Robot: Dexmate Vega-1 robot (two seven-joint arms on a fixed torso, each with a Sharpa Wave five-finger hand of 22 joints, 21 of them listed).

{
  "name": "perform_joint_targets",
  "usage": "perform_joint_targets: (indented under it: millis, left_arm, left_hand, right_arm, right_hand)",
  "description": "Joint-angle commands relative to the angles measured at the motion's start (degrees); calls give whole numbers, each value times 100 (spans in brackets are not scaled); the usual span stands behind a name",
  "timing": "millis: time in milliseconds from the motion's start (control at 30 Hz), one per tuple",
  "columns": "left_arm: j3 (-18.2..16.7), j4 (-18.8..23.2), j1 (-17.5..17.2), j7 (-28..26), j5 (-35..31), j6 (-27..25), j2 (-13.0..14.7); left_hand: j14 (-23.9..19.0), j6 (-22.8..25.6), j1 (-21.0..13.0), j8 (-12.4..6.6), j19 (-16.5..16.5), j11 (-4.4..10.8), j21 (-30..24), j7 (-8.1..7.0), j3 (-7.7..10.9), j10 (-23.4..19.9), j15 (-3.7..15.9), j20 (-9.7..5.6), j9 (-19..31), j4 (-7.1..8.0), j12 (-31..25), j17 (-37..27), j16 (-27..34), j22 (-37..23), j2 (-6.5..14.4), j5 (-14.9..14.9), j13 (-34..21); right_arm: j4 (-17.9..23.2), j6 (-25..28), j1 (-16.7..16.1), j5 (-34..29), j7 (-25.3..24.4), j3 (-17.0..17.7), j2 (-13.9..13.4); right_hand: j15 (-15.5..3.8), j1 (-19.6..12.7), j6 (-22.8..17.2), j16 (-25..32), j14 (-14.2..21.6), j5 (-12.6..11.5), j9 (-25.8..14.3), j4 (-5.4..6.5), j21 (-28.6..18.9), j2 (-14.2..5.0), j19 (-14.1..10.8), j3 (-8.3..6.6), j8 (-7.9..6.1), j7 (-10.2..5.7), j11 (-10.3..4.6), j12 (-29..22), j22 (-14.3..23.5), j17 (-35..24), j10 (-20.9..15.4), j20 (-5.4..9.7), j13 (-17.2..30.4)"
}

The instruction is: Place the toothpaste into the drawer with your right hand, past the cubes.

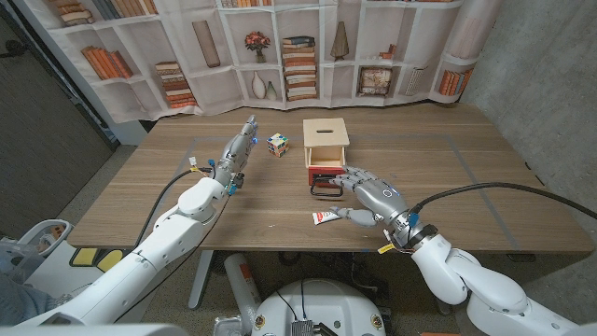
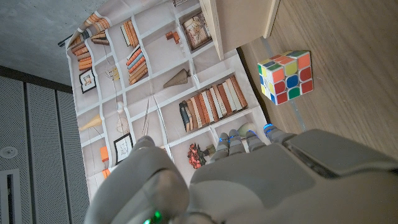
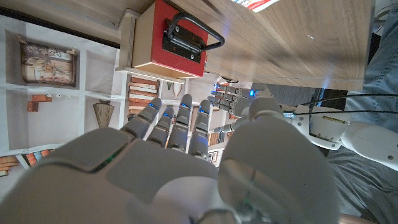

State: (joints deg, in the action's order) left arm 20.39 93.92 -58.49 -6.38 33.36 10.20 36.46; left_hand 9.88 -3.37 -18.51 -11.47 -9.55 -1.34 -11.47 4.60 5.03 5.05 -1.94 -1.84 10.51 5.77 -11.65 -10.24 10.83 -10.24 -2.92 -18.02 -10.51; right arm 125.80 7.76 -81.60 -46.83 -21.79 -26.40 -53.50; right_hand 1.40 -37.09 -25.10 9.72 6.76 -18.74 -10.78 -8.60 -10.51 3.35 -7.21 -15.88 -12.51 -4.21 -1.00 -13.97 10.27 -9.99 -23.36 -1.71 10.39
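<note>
The toothpaste (image 1: 325,217), a white tube with red print, lies on the table in front of the small wooden box (image 1: 326,138). The box's red drawer front (image 1: 322,173) carries a black handle (image 1: 326,190), also seen in the right wrist view as the drawer front (image 3: 163,34). My right hand (image 1: 373,198) holds nothing; its spread fingers reach to the handle and its thumb lies just right of the tube. A Rubik's cube (image 1: 277,144) stands left of the box. My left hand (image 1: 238,151) is further left of the cube, fingers stretched out straight and empty.
The left wrist view shows the Rubik's cube (image 2: 286,76) beyond my left hand (image 2: 249,180), with the box (image 2: 236,25) behind it. A bookshelf-print curtain (image 1: 280,47) hangs behind the table. The table's near edge (image 1: 308,250) runs just below the toothpaste.
</note>
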Motion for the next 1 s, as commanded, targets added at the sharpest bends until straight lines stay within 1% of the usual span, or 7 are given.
perform_joint_targets:
  millis: [33, 100, 267, 500, 567, 767, 1000]
  left_arm:
    - [-8, -16, -9, 31, 29, -16, 21]
    - [-4, -27, -1, 42, 31, -25, 25]
    - [-1, -28, 10, 43, 36, -45, 28]
    - [17, -49, 36, 66, 36, -73, 31]
    - [17, -62, 40, 75, 44, -56, 21]
    - [12, -88, 48, 84, 58, -32, 4]
    - [-4, 0, 81, 71, 26, -77, 58]
  left_hand:
    - [25, 31, -6, 9, -239, 19, 9, 0, -32, 0, 4, -21, 16, -7, 1, -12, -18, -11, 71, 1, -18]
    - [25, 30, -6, 10, -239, 14, 9, 0, -33, 1, 4, -22, 16, -7, 2, -12, -18, -11, 72, 1, -18]
    - [25, 36, -8, 8, -240, 14, 9, 2, -37, 5, 8, -21, 16, -8, 3, -12, -18, -11, 74, 1, -18]
    - [25, 38, -12, 9, -241, 9, 9, 6, -43, 8, 1, -19, 17, -8, 5, -12, -18, -11, 79, 1, -18]
    - [24, 38, -12, 9, -244, 13, 10, 6, -44, 7, 6, -19, 17, -8, 4, -12, -18, -11, 79, 1, -18]
    - [27, 37, -15, 10, -242, 20, 9, 7, -51, 2, 1, -17, 17, -9, 2, -12, -19, -11, 83, 2, -18]
    - [33, 35, -17, 12, -244, 14, 9, 9, -57, 4, 5, -16, 17, -9, 4, -12, -21, -11, 86, 2, -18]
  right_arm:
    - [21, 153, 68, 66, 135, -128, 37]
    - [38, 173, 66, 100, 173, -133, 27]
    - [31, 226, 85, 118, 199, -173, 38]
    - [59, 345, 105, 79, 282, -243, 40]
    - [64, 405, 114, 13, 287, -281, 58]
    - [55, 528, 152, -136, 297, -391, 106]
    - [-5, 691, 235, -379, 315, -559, 197]
  right_hand:
    - [109, -69, -70, 9, -128, -46, -32, 32, 30, -9, 181, -14, 12, -32, -52, 16, 20, -29, -61, -229, 21]
    - [145, -68, -76, 14, -169, -52, -32, 41, 29, -11, 239, -15, 19, -47, -78, 26, 19, -28, -53, -351, 21]
    - [217, -66, -89, 27, -199, -58, -32, 52, 21, -9, 304, -14, 28, -91, -153, 33, 18, -26, -64, -493, 20]
    - [103, -66, -294, 53, -192, -68, -30, 62, -1, -3, 350, -13, -26, -81, -93, 14, 17, -22, -169, -544, 13]
    - [96, -68, -321, 56, -192, -70, -28, 63, 2, 0, 379, -13, -29, -133, -91, 19, 16, -21, -168, -577, 11]
    - [92, -95, -317, 52, -218, -83, -24, 55, 8, 4, 460, -22, -4, -271, -142, 56, 16, -17, -117, -633, 6]
    - [145, -137, -266, 61, -213, -94, -22, 42, -15, -3, 461, -40, 33, -305, -199, 89, 18, -16, -62, -656, 4]
